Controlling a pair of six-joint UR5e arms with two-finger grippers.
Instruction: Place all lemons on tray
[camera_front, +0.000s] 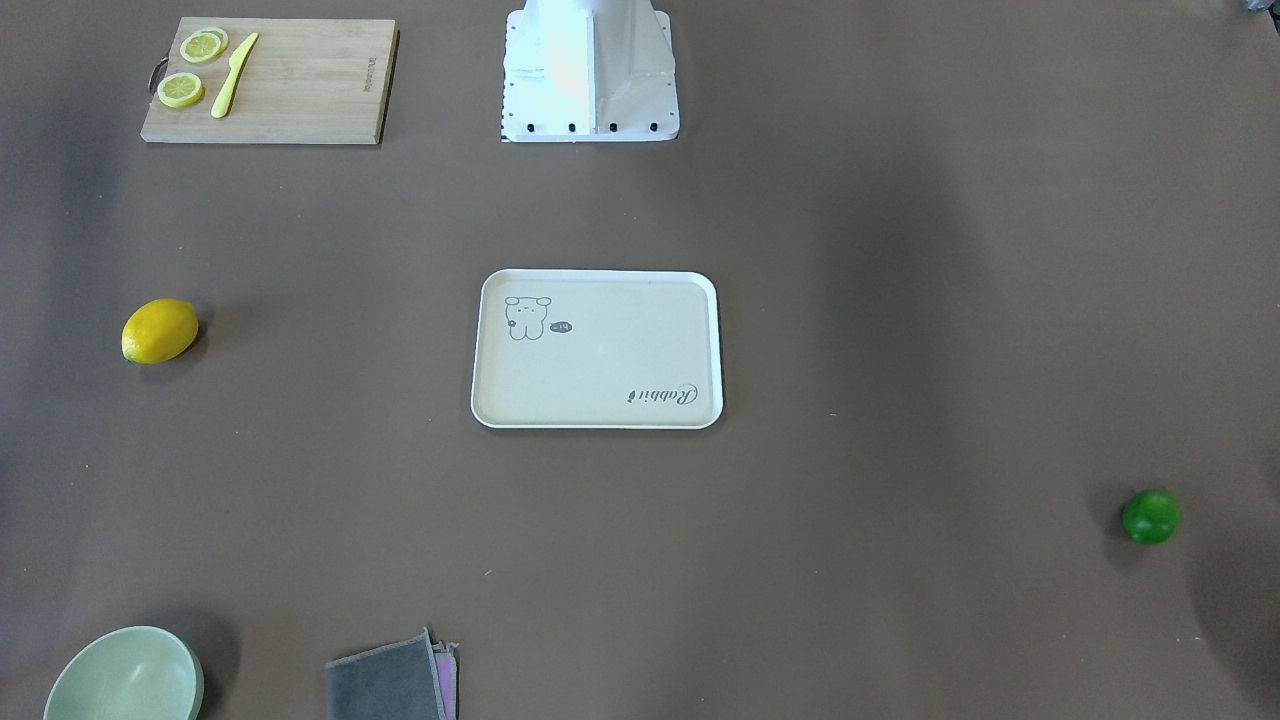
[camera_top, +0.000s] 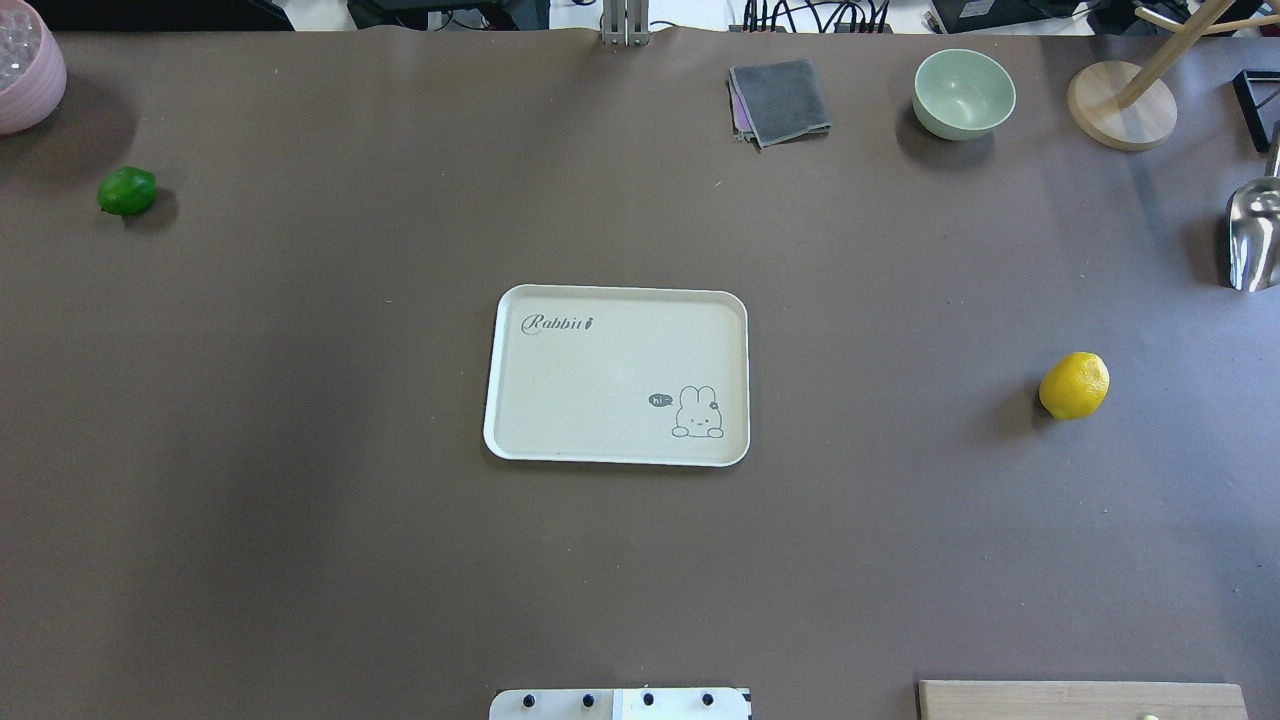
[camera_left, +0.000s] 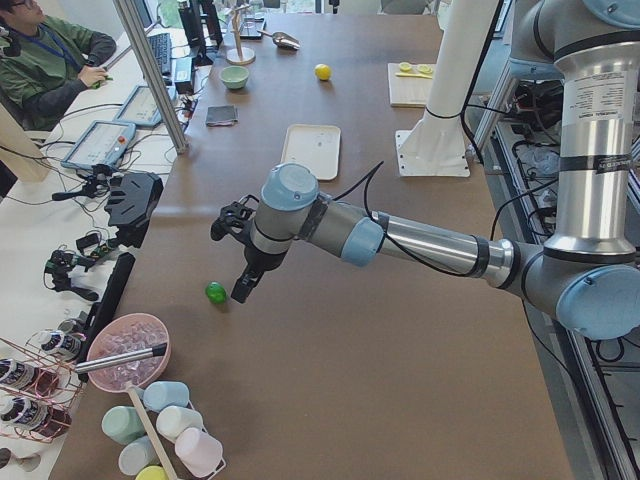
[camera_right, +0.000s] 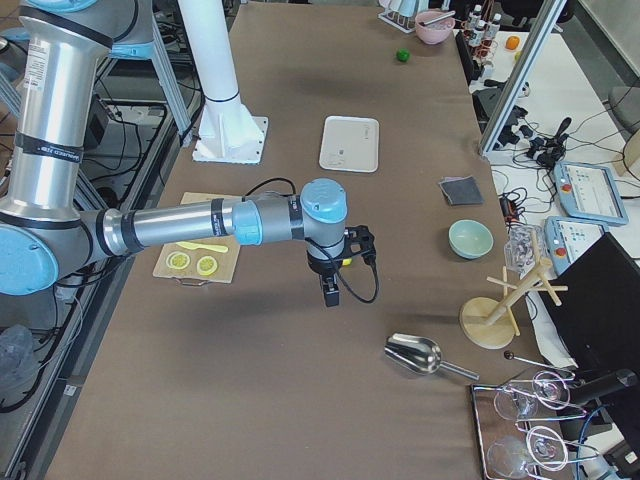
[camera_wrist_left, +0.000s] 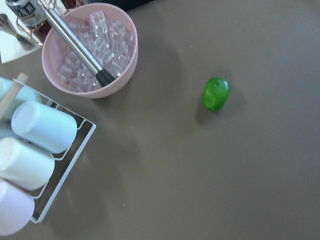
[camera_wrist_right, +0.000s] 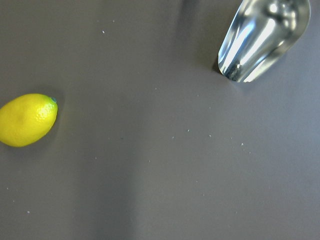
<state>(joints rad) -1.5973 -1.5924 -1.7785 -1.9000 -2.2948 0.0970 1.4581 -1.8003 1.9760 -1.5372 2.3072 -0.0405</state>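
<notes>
With the green lemon (camera_top: 127, 190) and yellow lemon (camera_top: 1074, 385) on the desk (camera_top: 300, 480), well apart from the tray (camera_top: 600, 380), centre the left end effector (camera_left: 242, 292) and right end effector (camera_right: 330, 297) (released or clenched, I cannot tell) across each short axis

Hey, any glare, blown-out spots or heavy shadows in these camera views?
Right wrist view: strong glare on the metal scoop; the yellow lemon looks sharp. Front-facing view: the white robot base is blown out. Overhead view: broad soft shadow bands on the table; the green lemon casts a small shadow to its right.
</notes>
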